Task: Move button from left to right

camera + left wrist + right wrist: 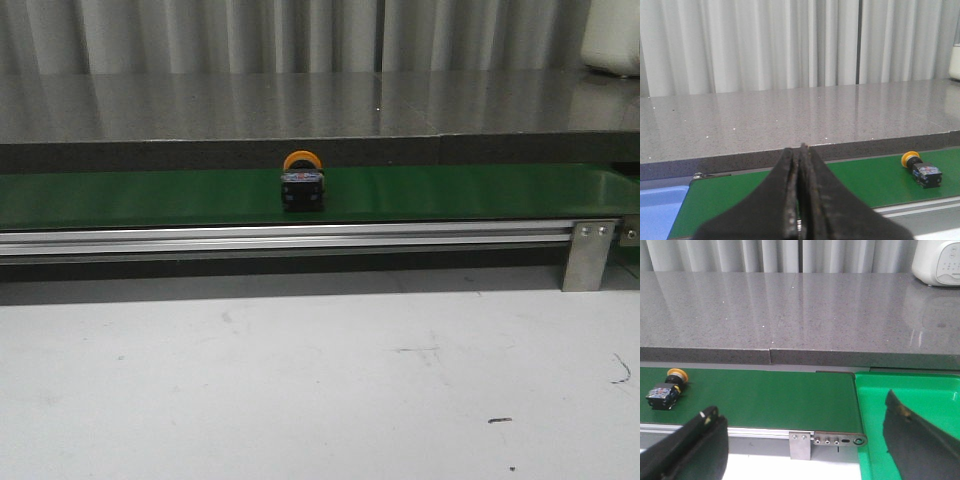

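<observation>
Far left, seen only in the left wrist view: a blue tray (660,210) butts up against the left end of the green belt (150,198). The left gripper (801,200) hangs above that end of the belt, fingers (787,200) pressed together w/ nothing between them, only a thin slit showing.

Mid belt: the button (302,183) lies on its side on the green surface, orange-yellow head pointing toward the back edge, dark boxy body toward the front rail. It's approx centre in the front view, touching the belt only, well apart from both grippers. In the left wrist view it sits (921,168) off to the robot's right of the closed fingers; in the right wrist view it sits (666,389) near the belt's left part, well away from the right end.

Along the belt's front runs an aluminium rail (280,238) w/ a metal bracket (586,252) toward the right. Behind the belt, a grey speckled counter (300,105) and pale curtains (765,40).

Right end: the belt stops at a bright green tray (910,405). The right gripper (805,455) is spread wide, holding nothing, one finger (695,445) over the belt's front edge, the other over the green tray. A white appliance (937,262) stands on the counter at far right.
</observation>
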Available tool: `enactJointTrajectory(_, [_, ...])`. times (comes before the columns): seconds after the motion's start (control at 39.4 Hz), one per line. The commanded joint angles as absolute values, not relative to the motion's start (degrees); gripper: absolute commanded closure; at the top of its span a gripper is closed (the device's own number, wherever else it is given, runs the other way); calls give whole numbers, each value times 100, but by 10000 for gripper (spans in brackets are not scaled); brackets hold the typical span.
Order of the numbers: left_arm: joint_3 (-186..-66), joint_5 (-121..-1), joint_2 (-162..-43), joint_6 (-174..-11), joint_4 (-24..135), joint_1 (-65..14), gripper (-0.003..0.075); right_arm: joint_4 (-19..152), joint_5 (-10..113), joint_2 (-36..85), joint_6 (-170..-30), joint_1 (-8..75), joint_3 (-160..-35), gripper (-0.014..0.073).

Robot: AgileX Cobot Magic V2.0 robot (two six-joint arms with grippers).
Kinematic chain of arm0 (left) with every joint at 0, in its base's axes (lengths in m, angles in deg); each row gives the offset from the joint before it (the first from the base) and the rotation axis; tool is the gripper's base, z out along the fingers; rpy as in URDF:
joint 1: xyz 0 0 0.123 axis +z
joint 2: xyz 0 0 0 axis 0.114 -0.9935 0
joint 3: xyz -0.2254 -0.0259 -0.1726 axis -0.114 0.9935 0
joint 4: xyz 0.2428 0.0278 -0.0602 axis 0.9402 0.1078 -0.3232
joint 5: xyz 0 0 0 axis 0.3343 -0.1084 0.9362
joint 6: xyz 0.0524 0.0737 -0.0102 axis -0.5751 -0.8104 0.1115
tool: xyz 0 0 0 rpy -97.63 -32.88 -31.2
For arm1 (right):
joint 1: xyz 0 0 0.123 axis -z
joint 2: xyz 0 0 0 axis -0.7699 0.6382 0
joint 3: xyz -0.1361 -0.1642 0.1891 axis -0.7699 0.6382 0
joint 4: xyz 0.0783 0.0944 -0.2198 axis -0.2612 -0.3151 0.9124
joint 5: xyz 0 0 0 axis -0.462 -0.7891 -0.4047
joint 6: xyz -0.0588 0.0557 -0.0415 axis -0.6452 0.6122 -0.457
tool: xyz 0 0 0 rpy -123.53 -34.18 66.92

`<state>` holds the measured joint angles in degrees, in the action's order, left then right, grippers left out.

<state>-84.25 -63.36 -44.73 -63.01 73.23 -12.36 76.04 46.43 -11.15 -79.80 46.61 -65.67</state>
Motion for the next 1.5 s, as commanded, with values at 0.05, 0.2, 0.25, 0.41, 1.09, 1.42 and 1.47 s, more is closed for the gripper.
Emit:
enactJointTrajectory(0.05, [-8564, -5860, -4446, -6243, 7266, -1272, 741, 7645, 5160, -1033, -8000, 4664, -6768, -51])
enactJointTrajectory(0.2, [-8564, -5860, -4446, -6243, 7266, -1272, 741, 7640, 5145, -1033, -8000, 4664, -6768, -51])
enactJointTrajectory(0.25, [-8564, -5860, -4446, -6243, 7266, -1272, 741, 7640, 5145, -1033, -8000, 4664, -6768, -51])
enactJointTrajectory(0.41, [-8564, -5860, -4446, -6243, 7266, -1272, 741, 7640, 5186, -965, -8000, 4664, -6797, -51])
enactJointTrajectory(1.09, [-8553, -5860, -4446, -6243, 7266, -1272, 741, 7640, 4909, 1687, -8000, 4664, -8186, -51])
enactJointTrajectory(1.42, [-8553, -5860, -4446, -6243, 7266, -1272, 741, 7575, 4339, 3799, -8000, 4468, -9613, -51])
enactJointTrajectory(1.47, [-8553, -5860, -4446, -6243, 7266, -1272, 741, 7574, 4227, 4092, -8000, 4377, -9825, -51])
